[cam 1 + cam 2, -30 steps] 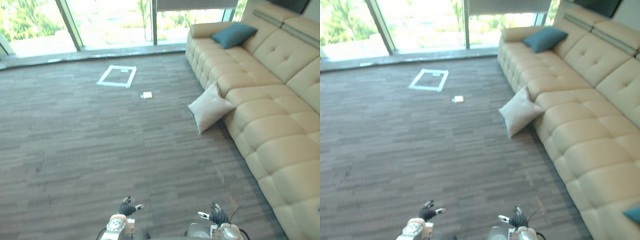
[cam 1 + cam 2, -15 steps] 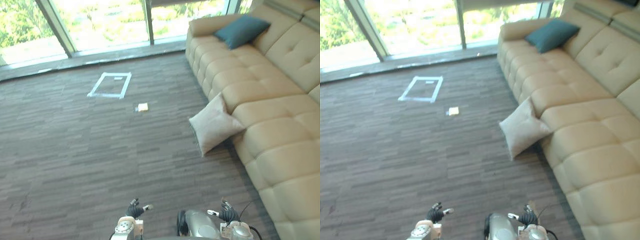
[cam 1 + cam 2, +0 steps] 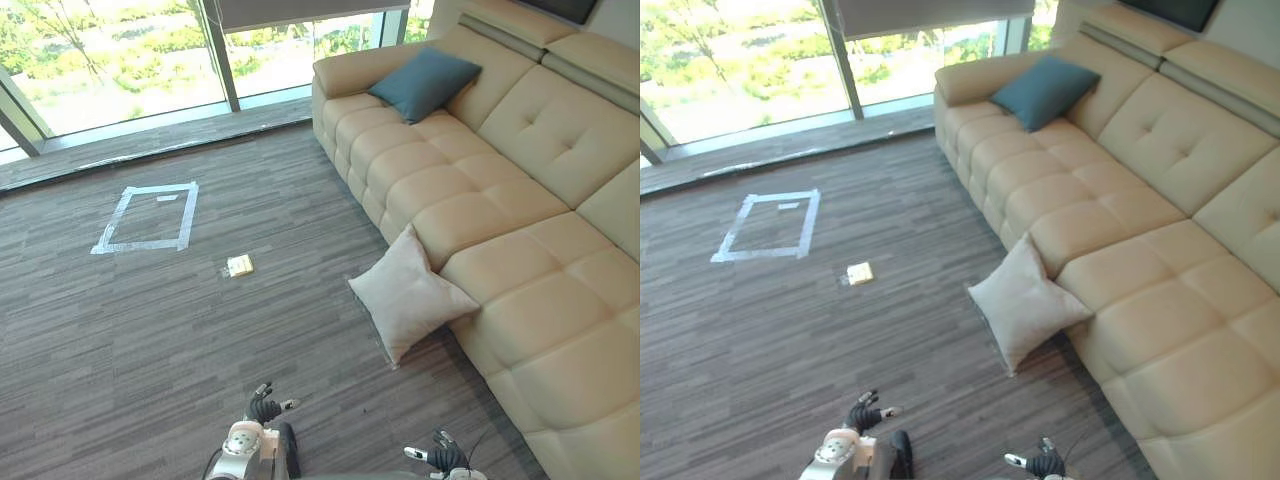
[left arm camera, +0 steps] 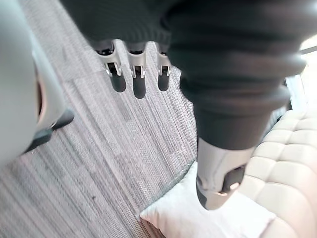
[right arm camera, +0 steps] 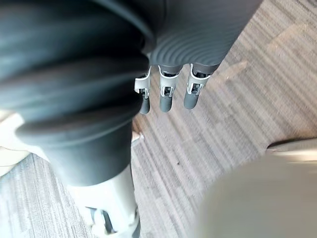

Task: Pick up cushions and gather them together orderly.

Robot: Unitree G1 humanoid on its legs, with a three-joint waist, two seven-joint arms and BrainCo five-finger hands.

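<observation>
- Since a second ago the head camera has swung, so the whole scene sits differently in the frame; both cushions keep their places against the sofa, and both hands are still low at the near edge.
- Left hand (image 3: 262, 408): its fingers (image 4: 139, 85) are straight in a close row with the thumb (image 4: 218, 184) held apart, and nothing is between them.
- Right hand (image 3: 440, 457): its fingers (image 5: 166, 100) are likewise straight and side by side, with the thumb (image 5: 111, 210) apart, holding nothing.
- Past the left thumb, the left wrist view takes in a corner of the beige cushion (image 3: 410, 295) by the tufted sofa (image 3: 540, 200); the right wrist view looks down on striped grey carpet (image 3: 150, 340).
- From the head, the beige cushion stands tilted on the carpet and leans on the sofa's front edge, ahead of the hands and to their right.
- A teal cushion (image 3: 424, 82) lies on the sofa's far seat by the armrest, well apart from the beige one.
- Open carpet runs between the hands and the beige cushion.
- To the left, a white tape rectangle (image 3: 189, 215) and a small yellowish pad (image 3: 240, 265) lie well away from the sofa, with the windows (image 3: 130, 60) beyond.
</observation>
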